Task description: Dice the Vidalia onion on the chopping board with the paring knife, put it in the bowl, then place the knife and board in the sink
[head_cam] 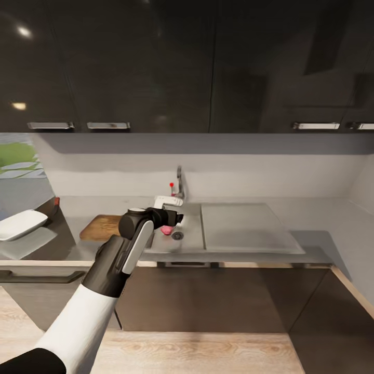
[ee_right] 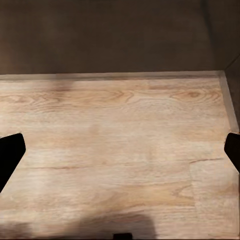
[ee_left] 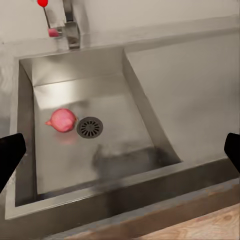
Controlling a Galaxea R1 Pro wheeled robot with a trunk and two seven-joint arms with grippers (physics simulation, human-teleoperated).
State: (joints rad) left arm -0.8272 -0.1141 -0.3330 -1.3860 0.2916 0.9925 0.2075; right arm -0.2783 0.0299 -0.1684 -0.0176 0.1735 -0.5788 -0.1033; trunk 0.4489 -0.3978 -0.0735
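Observation:
The Vidalia onion (ee_left: pixel 63 120), pinkish and round, lies on the sink (ee_left: pixel 130 80) floor just beside the round drain (ee_left: pixel 90 127); it also shows as a pink spot, the onion (head_cam: pixel 166 229), in the head view. My left gripper (ee_left: pixel 120 152) hovers open above the basin, apart from the onion; in the head view the left gripper (head_cam: pixel 175 218) is over the sink (head_cam: pixel 189 240). The chopping board (head_cam: pixel 100 227) lies on the countertop (head_cam: pixel 317 228) left of the sink, partly behind my arm. The white bowl (head_cam: pixel 21 224) sits at far left. A small red-tipped dark shape (head_cam: pixel 55 201) by the bowl may be the paring knife. My right gripper (ee_right: pixel 120 150) is open over wood floor.
A chrome faucet (head_cam: pixel 179 186) with a red knob (head_cam: pixel 171 184) stands behind the basin. The flat steel drainboard (head_cam: pixel 244 226) extends to the right. Dark upper cabinets (head_cam: pixel 208 62) hang overhead, and dark lower cabinets (head_cam: pixel 218 296) meet the plank floor (head_cam: pixel 197 353).

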